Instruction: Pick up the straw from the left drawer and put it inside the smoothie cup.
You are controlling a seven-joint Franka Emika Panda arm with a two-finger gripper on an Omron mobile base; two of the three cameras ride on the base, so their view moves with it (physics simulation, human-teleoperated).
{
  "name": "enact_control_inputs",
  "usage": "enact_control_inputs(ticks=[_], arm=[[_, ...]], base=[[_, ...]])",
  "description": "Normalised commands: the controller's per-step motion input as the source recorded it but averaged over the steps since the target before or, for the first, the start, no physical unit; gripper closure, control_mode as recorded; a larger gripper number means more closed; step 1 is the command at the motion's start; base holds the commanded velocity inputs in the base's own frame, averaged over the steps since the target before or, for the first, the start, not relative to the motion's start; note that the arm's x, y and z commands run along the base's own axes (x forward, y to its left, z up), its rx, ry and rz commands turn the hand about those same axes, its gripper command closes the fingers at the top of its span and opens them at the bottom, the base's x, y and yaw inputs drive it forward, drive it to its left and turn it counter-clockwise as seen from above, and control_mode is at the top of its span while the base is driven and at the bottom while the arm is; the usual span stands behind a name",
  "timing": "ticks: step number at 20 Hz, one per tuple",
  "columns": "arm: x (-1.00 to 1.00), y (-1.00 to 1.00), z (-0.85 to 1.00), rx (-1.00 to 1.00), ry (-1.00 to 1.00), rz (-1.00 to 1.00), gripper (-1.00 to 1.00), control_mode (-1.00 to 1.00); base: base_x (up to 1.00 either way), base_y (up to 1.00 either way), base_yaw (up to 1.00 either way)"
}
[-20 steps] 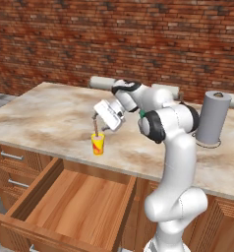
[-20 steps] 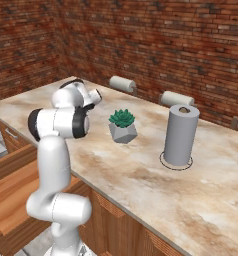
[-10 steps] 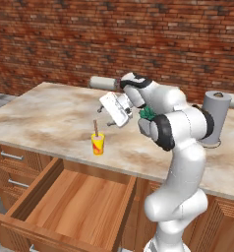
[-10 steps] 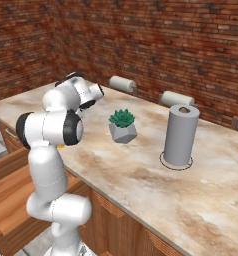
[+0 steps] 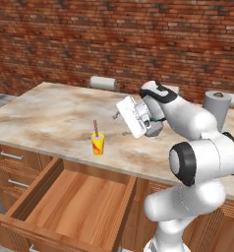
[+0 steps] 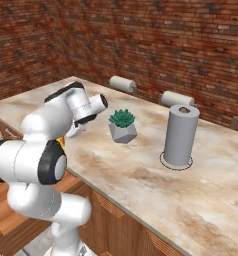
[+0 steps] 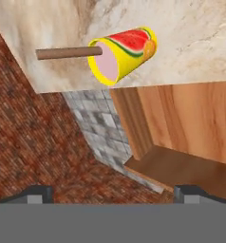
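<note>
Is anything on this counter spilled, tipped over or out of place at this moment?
Nothing looks spilled or damaged. The small yellow smoothie cup stands upright on the marble counter, with the thin reddish-brown straw standing in it. The one thing left ajar is the wide wooden left drawer, pulled open below the counter.

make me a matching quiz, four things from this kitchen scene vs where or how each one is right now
Things:
1. straw
2. left drawer
3. gripper
4. paper towel roll

States:
A. pulled out below the counter edge
B. standing upright on the counter, right of the potted plant
C. sticking up out of the smoothie cup
D. open, holding nothing, off to the side of the cup

Pairs: 1-C, 2-A, 3-D, 4-B
</note>
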Motion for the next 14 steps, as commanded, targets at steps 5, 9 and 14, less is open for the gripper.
enact_control_inputs(ticks=[5, 9, 14], arm=[[-1.00, -0.58, 0.37, 0.10, -0.28, -0.10, -1.00, -1.00], [-0.87, -0.21, 0.53, 0.09, -0.54, -0.04, -1.00, -1.00], [0.02, 0.00, 0.00, -0.01, 0.00, 0.00, -1.00, -1.00]], base=[[0.00, 0.00, 0.00], [0.00, 0.00, 0.00], [0.00, 0.00, 0.00]])
